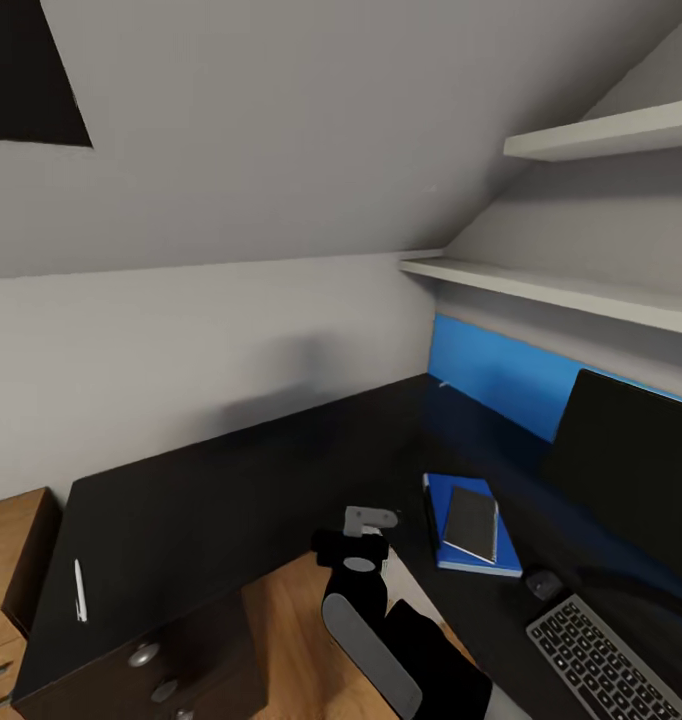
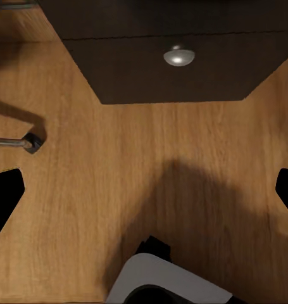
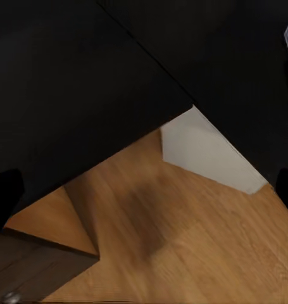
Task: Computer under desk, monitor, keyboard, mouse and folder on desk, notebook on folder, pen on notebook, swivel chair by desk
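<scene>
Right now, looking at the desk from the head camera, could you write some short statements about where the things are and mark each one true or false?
1. The notebook lies on top of the folder. True.
2. The pen lies on the notebook. False: it lies on the desk, on its far left part, away from the folder.
3. The mouse sits between the folder and the keyboard. True.
4. The monitor stands on the floor. False: it stands on the desk, behind the keyboard.
5. The folder is red. False: it is bright blue.
</scene>
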Controlling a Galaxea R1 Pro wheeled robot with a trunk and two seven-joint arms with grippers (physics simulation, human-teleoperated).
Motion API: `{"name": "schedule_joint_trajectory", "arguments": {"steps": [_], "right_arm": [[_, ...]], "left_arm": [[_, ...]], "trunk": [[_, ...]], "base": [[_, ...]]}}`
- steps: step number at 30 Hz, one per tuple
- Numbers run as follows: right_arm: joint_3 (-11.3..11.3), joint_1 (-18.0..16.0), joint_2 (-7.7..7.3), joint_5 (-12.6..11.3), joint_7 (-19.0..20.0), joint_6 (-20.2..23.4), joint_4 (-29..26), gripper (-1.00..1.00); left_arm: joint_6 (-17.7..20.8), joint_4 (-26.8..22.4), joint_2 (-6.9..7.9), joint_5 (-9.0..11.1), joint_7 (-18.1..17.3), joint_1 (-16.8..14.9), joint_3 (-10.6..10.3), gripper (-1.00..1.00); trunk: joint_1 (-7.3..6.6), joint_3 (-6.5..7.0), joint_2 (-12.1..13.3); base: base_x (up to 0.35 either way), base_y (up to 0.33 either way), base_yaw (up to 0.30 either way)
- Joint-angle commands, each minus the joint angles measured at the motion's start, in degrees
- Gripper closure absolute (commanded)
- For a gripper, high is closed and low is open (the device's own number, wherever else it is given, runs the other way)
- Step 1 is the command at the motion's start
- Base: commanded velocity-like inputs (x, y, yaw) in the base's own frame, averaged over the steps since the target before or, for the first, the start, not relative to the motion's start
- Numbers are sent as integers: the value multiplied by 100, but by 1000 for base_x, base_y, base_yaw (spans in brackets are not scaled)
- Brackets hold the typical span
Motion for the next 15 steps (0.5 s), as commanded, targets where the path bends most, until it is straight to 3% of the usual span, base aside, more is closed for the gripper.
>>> {"name": "schedule_joint_trajectory", "arguments": {"steps": [1,15], "right_arm": [[24,-7,-3,-20,-40,46,-6,-100],[104,-7,4,-16,-27,56,195,-100]], "left_arm": [[-22,7,5,35,41,-5,-47,-100],[-29,93,4,42,40,-5,-39,-100]], "trunk": [[1,-14,-8],[1,-83,-8]], "base": [[0,0,246],[0,0,241]]}}
